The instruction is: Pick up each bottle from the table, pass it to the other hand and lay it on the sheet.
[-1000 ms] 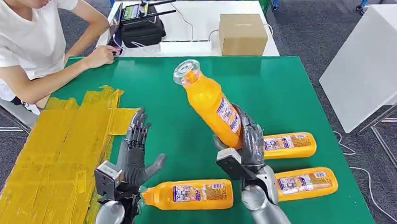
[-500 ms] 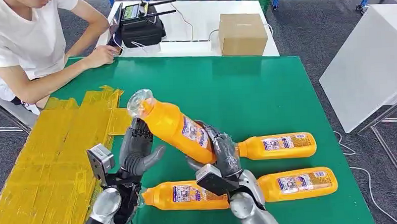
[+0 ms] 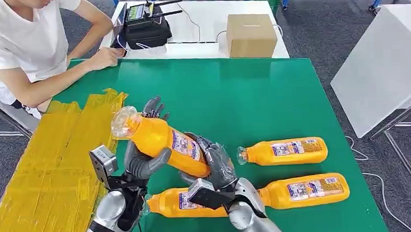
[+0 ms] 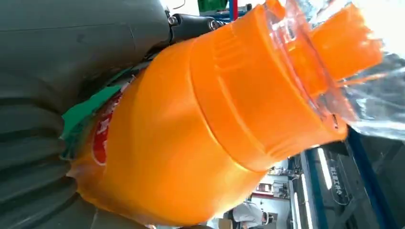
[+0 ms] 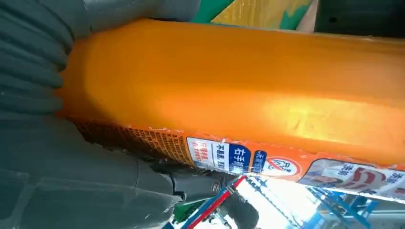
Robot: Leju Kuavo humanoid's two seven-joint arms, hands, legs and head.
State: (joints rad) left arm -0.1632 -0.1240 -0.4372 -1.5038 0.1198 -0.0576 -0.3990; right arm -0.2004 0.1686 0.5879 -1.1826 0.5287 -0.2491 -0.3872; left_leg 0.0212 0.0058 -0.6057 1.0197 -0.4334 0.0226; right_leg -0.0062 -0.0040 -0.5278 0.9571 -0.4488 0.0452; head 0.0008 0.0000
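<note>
Four orange bottles in all. One, the held bottle (image 3: 165,144), is up off the green surface (image 3: 255,93), tilted with its clear cap toward the yellow sheet (image 3: 53,159) and its base low toward the robot. The right hand (image 3: 216,165) grips its lower, labelled half, fingers (image 3: 218,154) wrapped around the body. The left hand (image 3: 142,155) meets it near the neck: thumb over the bottle's near side, fingers spread up behind it; I cannot tell from here whether they press on it yet.

The other three bottles lie flat on the surface. The near bottle (image 3: 168,204) lies just in front of the robot, partly behind the right wrist. The right-hand near bottle (image 3: 306,190) lies beside it, and the farther bottle (image 3: 283,152) sits just beyond.

One sheet covers the surface's left part. One person (image 3: 27,45) sits at the far left corner, a hand on the edge. One cardboard box (image 3: 250,34) and one black device (image 3: 146,27) stand on the white table behind.
</note>
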